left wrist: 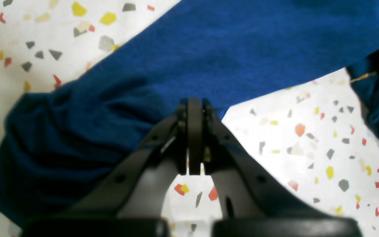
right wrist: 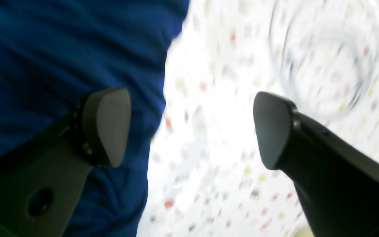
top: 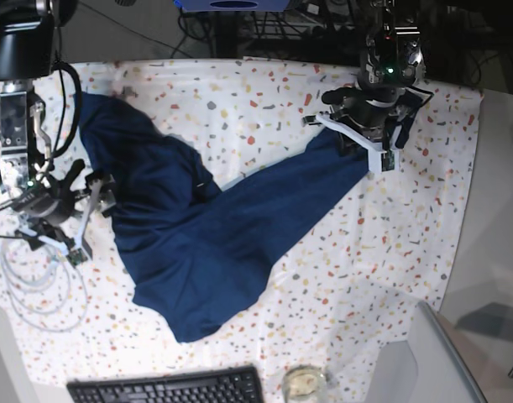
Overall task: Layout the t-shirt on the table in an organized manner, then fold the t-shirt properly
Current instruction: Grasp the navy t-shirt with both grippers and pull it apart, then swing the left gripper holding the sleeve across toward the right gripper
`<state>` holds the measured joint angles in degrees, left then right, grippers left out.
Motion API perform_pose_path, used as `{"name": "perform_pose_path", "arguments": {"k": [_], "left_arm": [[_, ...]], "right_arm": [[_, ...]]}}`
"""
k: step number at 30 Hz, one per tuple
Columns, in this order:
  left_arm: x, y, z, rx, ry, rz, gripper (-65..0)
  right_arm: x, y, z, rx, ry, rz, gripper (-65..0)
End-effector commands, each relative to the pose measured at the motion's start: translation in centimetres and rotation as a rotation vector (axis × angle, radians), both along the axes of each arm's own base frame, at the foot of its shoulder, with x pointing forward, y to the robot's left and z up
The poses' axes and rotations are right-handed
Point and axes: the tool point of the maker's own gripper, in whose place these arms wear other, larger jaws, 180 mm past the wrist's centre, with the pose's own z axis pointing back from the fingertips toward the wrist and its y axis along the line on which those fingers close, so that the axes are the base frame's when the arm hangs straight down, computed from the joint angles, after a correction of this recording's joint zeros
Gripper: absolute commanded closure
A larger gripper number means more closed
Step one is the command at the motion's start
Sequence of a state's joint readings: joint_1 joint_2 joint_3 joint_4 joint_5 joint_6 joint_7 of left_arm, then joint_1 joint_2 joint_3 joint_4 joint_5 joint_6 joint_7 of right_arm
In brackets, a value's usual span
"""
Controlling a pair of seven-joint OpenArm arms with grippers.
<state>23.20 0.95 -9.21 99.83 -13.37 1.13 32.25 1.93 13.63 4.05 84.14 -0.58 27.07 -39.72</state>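
The navy t-shirt (top: 214, 227) lies bunched and slanted across the speckled table (top: 390, 252), one end pulled out toward the far right. There my left gripper (top: 367, 149) is shut but empty above the t-shirt. The left wrist view shows the left gripper (left wrist: 194, 105) above the t-shirt (left wrist: 209, 49) at its edge, holding nothing. My right gripper (top: 90, 200) stands open at the shirt's left edge. In the right wrist view, the right gripper (right wrist: 191, 112) has one finger over the t-shirt (right wrist: 61, 49) and the other over the table (right wrist: 215, 164), holding nothing.
A black keyboard (top: 164, 388) and a small glass (top: 304, 382) sit at the near edge. A coil of white cable (top: 38, 285) lies by my right gripper, blurred in the right wrist view (right wrist: 327, 56). Plain grey surface (top: 495, 252) borders the cloth on the right.
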Motion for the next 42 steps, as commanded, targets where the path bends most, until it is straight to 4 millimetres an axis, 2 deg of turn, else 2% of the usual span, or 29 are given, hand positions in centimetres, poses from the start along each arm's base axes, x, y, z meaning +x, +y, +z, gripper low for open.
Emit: {"name": "perform_pose_path", "arguments": {"k": [1, 4, 5, 8, 9, 10, 11, 14, 18, 23, 24, 25, 26, 28, 29, 32, 35, 40, 42], "left_arm": [[1.0, 0.4, 1.3, 0.011, -0.055, 0.009, 0.0], [1.9, 1.5, 2.3, 0.025, -0.086, 0.033, -0.7], [2.0, 2.0, 2.5, 0.033, -0.090, 0.045, -7.7], [1.7, 3.2, 2.7, 0.048, -0.092, 0.072, -35.1], [1.2, 3.5, 2.6, 0.052, -0.083, 0.080, -42.8], [0.5, 3.7, 2.2, 0.055, -0.066, 0.083, -47.4], [-0.1, 3.9, 2.0, 0.058, -0.054, 0.087, -49.2], [-2.0, 3.9, 0.7, 0.058, -0.001, 0.087, -49.4], [-3.9, 3.9, -2.4, 0.045, 0.091, 0.097, -49.4], [-2.6, 3.7, -5.9, 0.010, 0.156, 0.114, -48.7], [-2.1, 3.7, -6.4, 0.010, 0.163, 0.114, -45.7], [-1.3, 3.9, -6.7, 0.026, 0.167, 0.108, -39.3], [-0.4, 4.0, -6.7, 0.050, 0.165, 0.095, -29.6], [1.7, 4.1, -6.3, 0.103, 0.148, 0.069, -4.8], [2.8, 4.4, -5.8, 0.138, 0.134, 0.057, 0.0], [6.5, 4.2, -3.6, 0.182, 0.061, 0.048, 0.0], [11.3, 3.9, -0.1, 0.203, -0.047, 0.045, 0.0], [20.3, 1.1, 8.0, 0.132, -0.265, 0.060, 0.0], [23.5, -0.5, 12.1, 0.093, -0.360, 0.060, 0.0]], "right_arm": [[0.7, -0.3, 1.0, 0.006, -0.042, -0.002, -53.6], [-0.6, -0.6, 0.0, 0.006, -0.012, -0.011, -53.6], [-1.1, -0.6, -0.3, 0.006, -0.001, -0.011, -53.6], [-2.1, -0.6, -1.1, 0.006, 0.023, -0.010, -53.6], [-2.3, -0.6, -1.2, 0.006, 0.026, -0.010, -53.6], [-2.5, -0.6, -1.4, 0.005, 0.032, -0.010, -53.6], [-2.8, -0.6, -1.5, 0.005, 0.039, -0.010, -53.6], [-3.1, -0.6, -1.8, 0.005, 0.046, -0.010, -53.6], [-3.2, -0.6, -1.9, 0.006, 0.049, -0.011, -53.4], [-3.3, -0.6, -1.9, 0.004, 0.053, -0.012, -53.1], [-3.4, -0.6, -2.0, 0.004, 0.056, -0.012, -53.1], [-3.9, -0.7, -2.3, 0.004, 0.065, -0.013, -53.1], [-4.2, -0.6, -2.4, 0.005, 0.069, -0.012, -53.1], [-4.7, -0.7, -2.8, 0.004, 0.081, -0.012, -53.1], [-5.1, -0.8, -3.0, 0.002, 0.090, -0.012, -53.1], [-6.2, -1.7, -3.5, -0.021, 0.116, -0.011, -53.1], [-7.1, -1.9, -4.0, -0.024, 0.135, -0.010, -53.1], [-8.7, -2.9, -4.6, -0.050, 0.171, -0.008, -53.0], [-9.3, -2.9, -4.9, -0.051, 0.182, -0.008, -53.0]]}}
